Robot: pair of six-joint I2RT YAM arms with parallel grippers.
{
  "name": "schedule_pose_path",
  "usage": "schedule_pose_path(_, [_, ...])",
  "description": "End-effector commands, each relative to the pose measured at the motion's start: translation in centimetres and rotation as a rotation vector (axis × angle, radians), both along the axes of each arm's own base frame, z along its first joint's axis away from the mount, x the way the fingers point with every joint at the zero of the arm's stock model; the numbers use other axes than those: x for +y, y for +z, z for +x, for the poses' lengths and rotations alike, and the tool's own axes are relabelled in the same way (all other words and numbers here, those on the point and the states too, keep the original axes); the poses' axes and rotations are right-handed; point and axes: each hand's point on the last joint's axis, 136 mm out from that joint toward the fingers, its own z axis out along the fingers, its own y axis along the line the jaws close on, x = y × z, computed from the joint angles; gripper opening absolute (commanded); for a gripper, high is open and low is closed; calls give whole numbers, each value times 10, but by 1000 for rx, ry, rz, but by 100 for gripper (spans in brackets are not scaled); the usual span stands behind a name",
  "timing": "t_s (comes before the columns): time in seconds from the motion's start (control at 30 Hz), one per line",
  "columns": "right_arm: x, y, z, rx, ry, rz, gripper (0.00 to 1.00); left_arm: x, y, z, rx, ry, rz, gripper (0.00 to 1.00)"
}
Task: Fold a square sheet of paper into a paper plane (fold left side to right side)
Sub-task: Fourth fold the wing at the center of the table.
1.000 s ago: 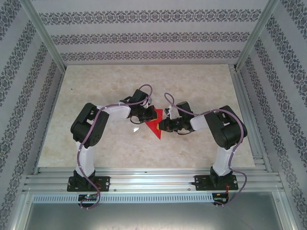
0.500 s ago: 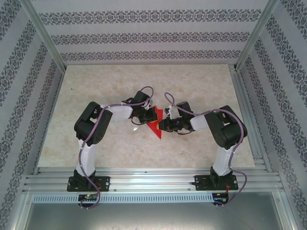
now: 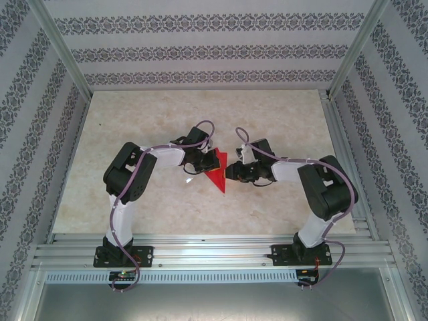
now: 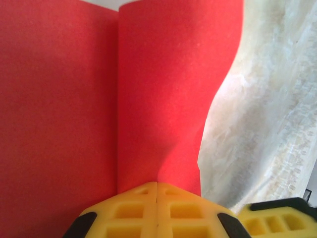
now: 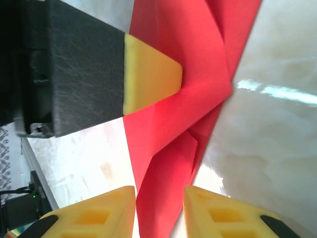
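Looks mostly folded: thin red paper dart (image 3: 217, 177) lying in the middle of the pale desk (image 3: 134, 120), pinched tight by the left hand (image 4: 157, 198), right hand (image 5: 159, 198) spread apart around its edge, last creases probably left to press.

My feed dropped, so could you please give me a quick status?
Left gripper shut on the folded red paper. Right gripper open, fingers astride its edge. Paper creased to a point. Nothing in the way.

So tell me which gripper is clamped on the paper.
The left gripper: its fingers meet on the paper. The right gripper has its fingers apart around it.
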Motion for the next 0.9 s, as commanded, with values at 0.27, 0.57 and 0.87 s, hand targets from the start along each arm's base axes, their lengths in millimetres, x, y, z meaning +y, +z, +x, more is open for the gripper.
schedule_pose_path(0.27, [33,17,-27,-90,96,-43,24,17,-30,-6,26,45,115,1])
schedule_pose_path(0.57, [48,-4,-28,-61,140,-91,23,17,-29,-5,24,39,118,1])
schedule_pose_path(0.87, [33,-14,-31,-48,132,-155,23,16,-29,-5,26,35,124,1])
